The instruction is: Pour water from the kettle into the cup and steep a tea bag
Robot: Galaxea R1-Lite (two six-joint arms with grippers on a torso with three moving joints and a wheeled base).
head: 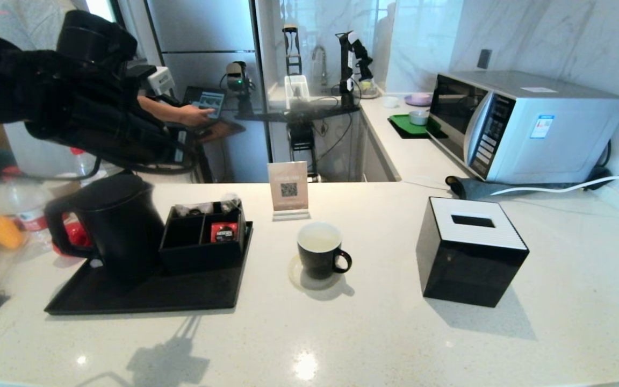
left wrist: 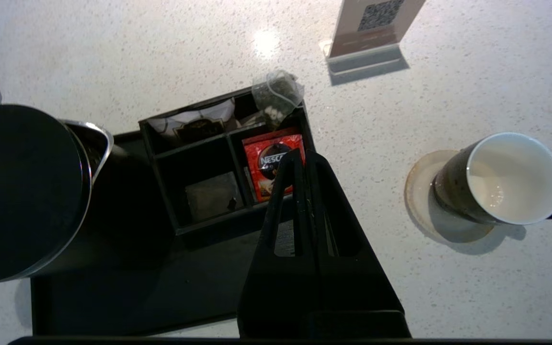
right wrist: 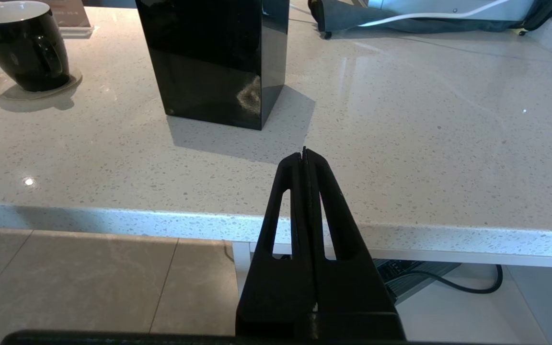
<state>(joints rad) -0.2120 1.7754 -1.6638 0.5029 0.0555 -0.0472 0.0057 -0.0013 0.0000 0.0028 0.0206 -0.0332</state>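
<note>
The left gripper [left wrist: 304, 155] hangs high over the counter with its two fingers pressed flat together, and nothing is pinched between them. Right under its tip sits a black box with little compartments [left wrist: 230, 163], and the tip lines up with a red coffee packet [left wrist: 269, 160] in one of them. A tea bag [left wrist: 277, 93] leans at the far corner of that box, just past the tip. The kettle [left wrist: 22, 191] stands to one side of the gripper, on the same black tray [left wrist: 113, 297] as the box, close by but not touching the fingers. The cup [left wrist: 506, 179] is off to the other side, well apart, sitting on a small round coaster [left wrist: 419, 191]; its white inside looks bare. A little sign with a square code [left wrist: 372, 28] stands beyond the box. The right gripper [right wrist: 304, 155] waits low at the near edge of the counter [right wrist: 400, 143], fingers also squeezed tight with nothing in them. Ahead of it stands the black tissue box [right wrist: 213, 57], between it and the far end of the counter.
</note>
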